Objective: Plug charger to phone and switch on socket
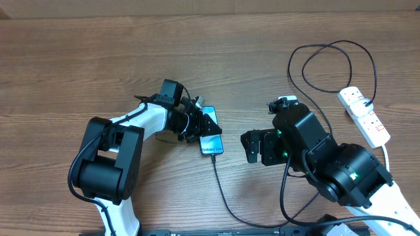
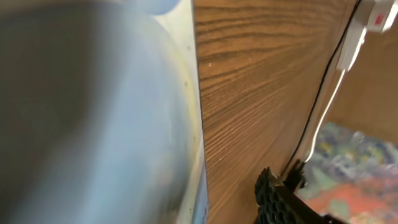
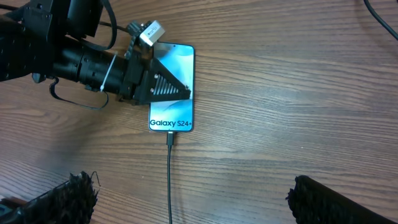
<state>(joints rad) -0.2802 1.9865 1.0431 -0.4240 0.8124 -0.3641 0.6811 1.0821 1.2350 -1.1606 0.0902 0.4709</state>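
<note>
The phone [image 1: 211,143] lies flat on the wooden table with its light blue screen up; it also shows in the right wrist view [image 3: 178,62]. The charger [image 1: 223,191], a thin black cable, has its plug tip seated in the phone's bottom edge [image 3: 170,140]. My left gripper [image 1: 205,124] rests across the phone's screen. In the left wrist view the phone [image 2: 93,124] fills the left, and bare wood separates it from one finger [image 2: 283,202]. My right gripper [image 3: 193,202] is wide open and empty, right of the phone. The socket [image 1: 364,117] lies at the far right.
The charger's cable makes a big loop [image 1: 328,65] behind my right arm and runs to the socket. The socket's thick white cord [image 1: 387,157] runs toward the front right. A colourful surface [image 2: 360,177] shows past the table edge.
</note>
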